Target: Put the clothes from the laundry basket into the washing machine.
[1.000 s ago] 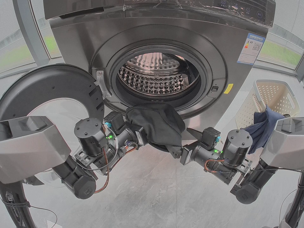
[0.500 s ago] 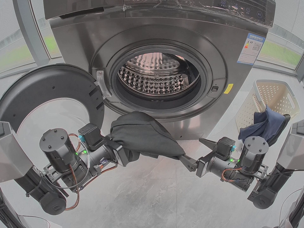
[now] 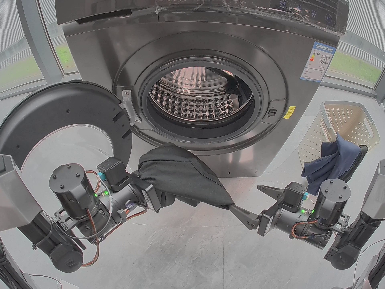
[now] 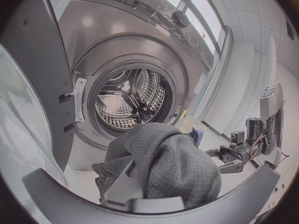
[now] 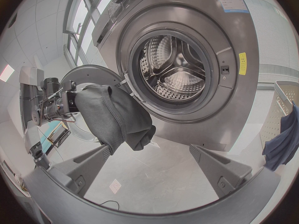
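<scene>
Left hand [image 3: 166,187] clenches a dark grey mesh garment [image 3: 182,173] before the open grey washing machine [image 3: 224,41]. Right hand [image 3: 245,197], released, touches its tip. Navy cloth [image 3: 335,161] hangs over the rim of the cream plastic laundry basket [image 3: 349,105].

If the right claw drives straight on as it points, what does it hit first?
Probably the dark grey garment, whose hanging end touches one finger of the right claw. Beyond it lies the front of the washing machine under its door opening; depth is unclear.
</scene>
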Motion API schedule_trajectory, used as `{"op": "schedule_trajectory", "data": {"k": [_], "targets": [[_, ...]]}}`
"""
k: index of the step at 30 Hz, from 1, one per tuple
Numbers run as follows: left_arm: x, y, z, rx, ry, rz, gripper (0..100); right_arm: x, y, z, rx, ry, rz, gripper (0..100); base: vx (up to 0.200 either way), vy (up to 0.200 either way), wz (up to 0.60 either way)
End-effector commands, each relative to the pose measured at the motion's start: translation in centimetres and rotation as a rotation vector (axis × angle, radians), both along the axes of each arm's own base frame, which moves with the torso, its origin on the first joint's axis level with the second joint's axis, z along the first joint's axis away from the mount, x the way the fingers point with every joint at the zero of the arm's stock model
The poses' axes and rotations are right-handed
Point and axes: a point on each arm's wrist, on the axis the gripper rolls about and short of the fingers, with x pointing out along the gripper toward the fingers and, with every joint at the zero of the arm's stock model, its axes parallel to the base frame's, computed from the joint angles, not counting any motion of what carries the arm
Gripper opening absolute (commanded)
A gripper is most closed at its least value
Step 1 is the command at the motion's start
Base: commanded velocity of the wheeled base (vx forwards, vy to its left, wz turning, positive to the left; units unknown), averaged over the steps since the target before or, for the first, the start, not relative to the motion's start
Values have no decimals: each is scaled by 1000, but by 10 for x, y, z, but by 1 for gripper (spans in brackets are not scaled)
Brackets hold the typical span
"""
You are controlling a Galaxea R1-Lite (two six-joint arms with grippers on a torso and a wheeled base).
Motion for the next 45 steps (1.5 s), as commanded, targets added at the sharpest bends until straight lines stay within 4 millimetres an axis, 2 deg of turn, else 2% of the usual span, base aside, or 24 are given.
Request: {"op": "schedule_trajectory", "data": {"k": [1, 3, 12, 18, 27, 31, 40, 45], "targets": [[5, -3, -7, 12, 15, 1, 0, -5, 0, 2, 5, 0, 50, 100, 0, 0, 0], [7, -4, -10, 18, 25, 12, 0, -6, 0, 1, 6, 4, 102, 100, 0, 0, 0], [15, -3, -9, 8, 18, 60, 0, 0, -4, 1, 7, 2, 59, 100, 0, 0, 0], [13, -3, -11, 13, 24, 58, 0, 27, -15, 6, 31, -35, -85, 100, 0, 0, 0], [13, -2, -10, 11, 24, 59, 0, 40, -19, 14, 56, -78, -165, 100, 44, 0, 0], [11, -3, -12, 17, 30, 55, 0, 42, -19, 18, 66, -95, -195, 100, 200, 0, 0], [11, -1, -11, 15, 30, 58, 0, 42, -19, 18, 64, -96, -201, 100, 0, 0, 0], [10, -2, -13, 22, 37, 53, 0, 40, -17, 18, 65, -94, -191, 100, 200, 0, 0]]}}
